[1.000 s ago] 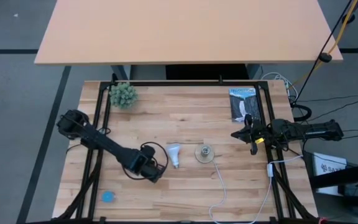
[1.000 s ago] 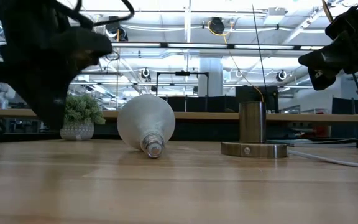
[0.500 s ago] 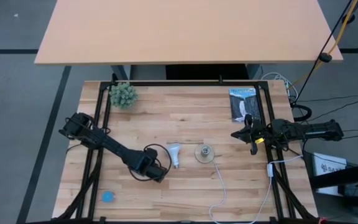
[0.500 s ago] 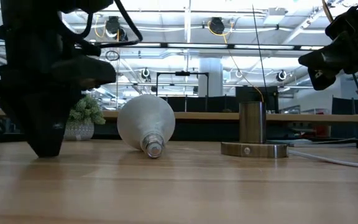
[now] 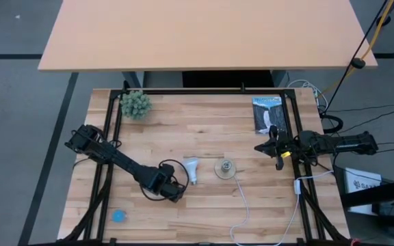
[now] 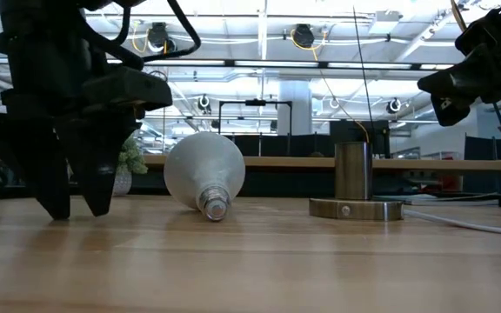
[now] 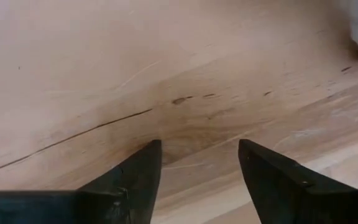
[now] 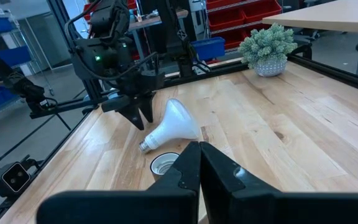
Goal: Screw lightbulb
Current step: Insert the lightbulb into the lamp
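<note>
The white lightbulb (image 5: 191, 169) lies on its side at the table's middle, its metal screw base (image 6: 213, 207) toward the near edge. Its dome (image 8: 178, 117) rests on the wood. To its right stands the round socket (image 5: 226, 168), upright on its disc (image 6: 355, 209). My left gripper (image 6: 78, 213) points down just left of the bulb and a little nearer the near edge. It is open, its fingertips (image 7: 153, 149) low at the wood with nothing between them. My right gripper (image 5: 260, 147) hangs shut at the right, above the table.
A small potted plant (image 5: 135, 104) stands at the far left and a printed card (image 5: 266, 114) lies at the far right. A blue disc (image 5: 118, 216) sits near the front left corner. The socket's white cord (image 5: 245, 205) runs toward the near edge.
My left gripper has come down from above the wood to the table surface beside the bulb, moving slightly toward the bulb, and has then opened its fingers. The bulb and socket have stayed where they were.
</note>
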Controlling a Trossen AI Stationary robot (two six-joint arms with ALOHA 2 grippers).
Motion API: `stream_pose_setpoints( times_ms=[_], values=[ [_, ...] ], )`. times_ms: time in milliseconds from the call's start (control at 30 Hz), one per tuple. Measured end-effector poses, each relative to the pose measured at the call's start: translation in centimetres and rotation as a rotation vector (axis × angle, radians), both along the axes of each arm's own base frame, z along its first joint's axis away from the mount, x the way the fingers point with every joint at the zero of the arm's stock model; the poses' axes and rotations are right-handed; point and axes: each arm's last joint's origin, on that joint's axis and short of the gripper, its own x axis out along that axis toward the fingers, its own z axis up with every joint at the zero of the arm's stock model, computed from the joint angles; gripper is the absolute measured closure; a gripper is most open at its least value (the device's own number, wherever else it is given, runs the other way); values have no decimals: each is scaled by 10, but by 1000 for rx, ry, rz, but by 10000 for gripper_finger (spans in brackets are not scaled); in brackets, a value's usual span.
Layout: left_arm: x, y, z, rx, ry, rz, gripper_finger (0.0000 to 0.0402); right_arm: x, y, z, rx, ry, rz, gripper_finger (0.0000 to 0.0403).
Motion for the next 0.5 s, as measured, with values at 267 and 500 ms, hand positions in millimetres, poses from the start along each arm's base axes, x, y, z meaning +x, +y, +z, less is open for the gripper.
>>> stream_pose_setpoints(
  times_ms=[267, 500],
  values=[
    [1, 1, 0, 5, -7, -1, 177, 0, 0, 0, 0, 0, 0, 403],
    [12, -3, 3, -21, -126, 36, 184, 0, 0, 0, 0, 0, 0, 403]
  ],
)
